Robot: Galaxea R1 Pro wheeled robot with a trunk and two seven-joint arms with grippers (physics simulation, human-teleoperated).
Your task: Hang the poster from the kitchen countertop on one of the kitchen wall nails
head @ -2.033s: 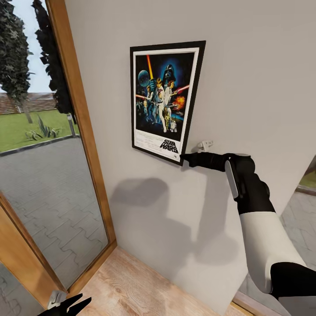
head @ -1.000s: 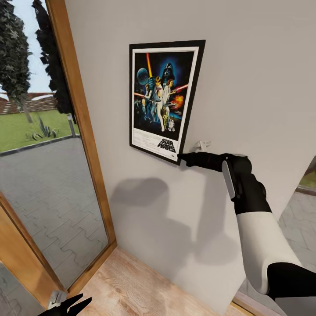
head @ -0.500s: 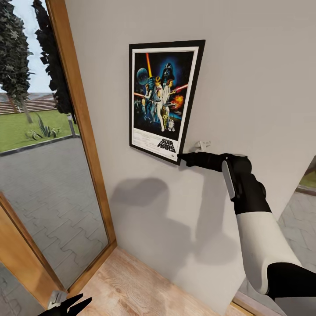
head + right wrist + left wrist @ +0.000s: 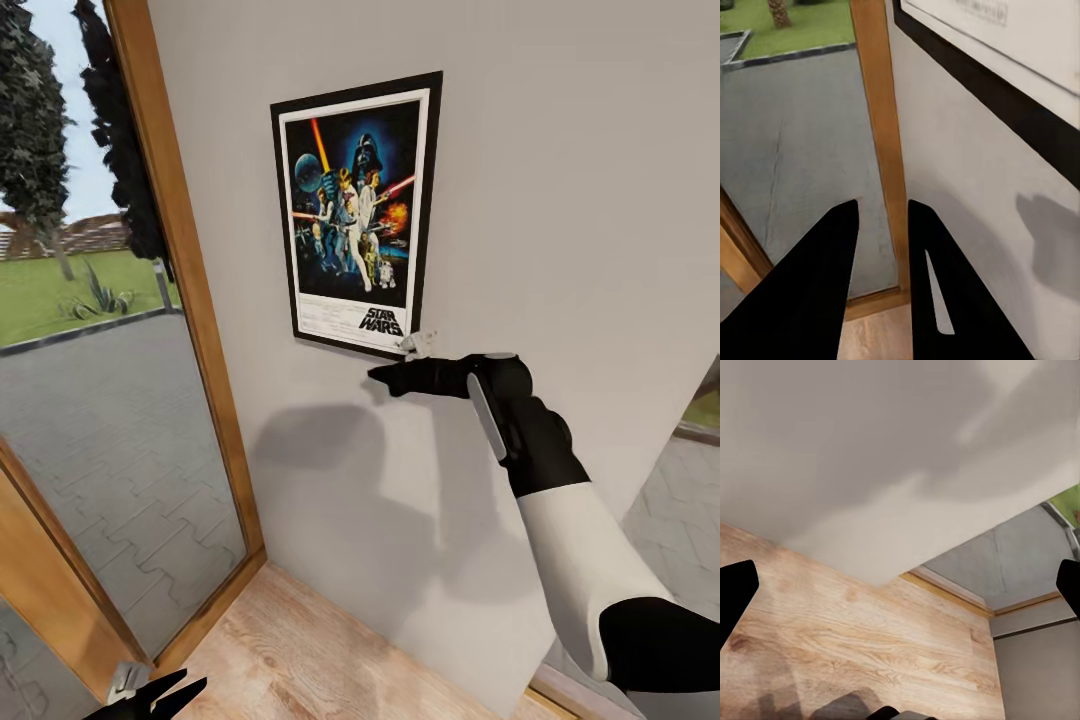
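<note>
Now the right gripper point(image 4: 385, 377) pointed at the wall point(image 4: 560, 180) just under the poster point(image 4: 352, 212), its fingers point(image 4: 832, 285) nearly together with a thin gap, grasping nothing. Poster sat flat on the wall, slightly tilted, beside the wooden door frame point(image 4: 180, 270). Left gripper point(image 4: 160, 695) spread apart, low over the wood floor point(image 4: 300, 660).

Bright daylight; soft wall point(image 4: 560, 150) shadows

Black-framed poster point(image 4: 354, 212) flat on wall, slightly tilted.
</note>
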